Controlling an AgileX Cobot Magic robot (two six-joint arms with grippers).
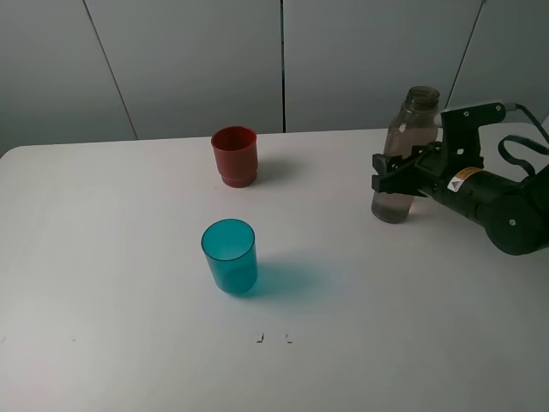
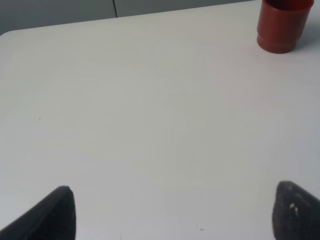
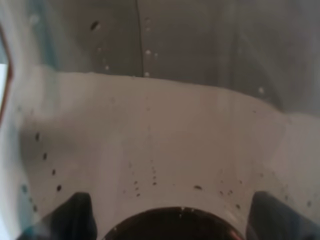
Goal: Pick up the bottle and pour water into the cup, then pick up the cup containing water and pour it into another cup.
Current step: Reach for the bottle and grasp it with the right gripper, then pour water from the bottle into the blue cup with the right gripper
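The smoky grey-brown bottle (image 1: 409,142) stands upright on the white table at the right, capless, with water in its lower part. My right gripper (image 1: 388,174) is shut on the bottle's lower body; in the right wrist view the bottle (image 3: 160,125) fills the frame between the fingertips (image 3: 75,215). The teal translucent cup (image 1: 230,256) stands upright in the middle front, well left of the bottle. The red cup (image 1: 234,155) (image 2: 282,25) stands behind it. My left gripper (image 2: 175,215) is open above bare table, holds nothing, and is out of the high view.
The white table (image 1: 103,257) runs to a grey panelled wall at the back. Two small dark marks (image 1: 273,337) lie near the front edge. The right arm's black body (image 1: 497,202) reaches in from the right edge.
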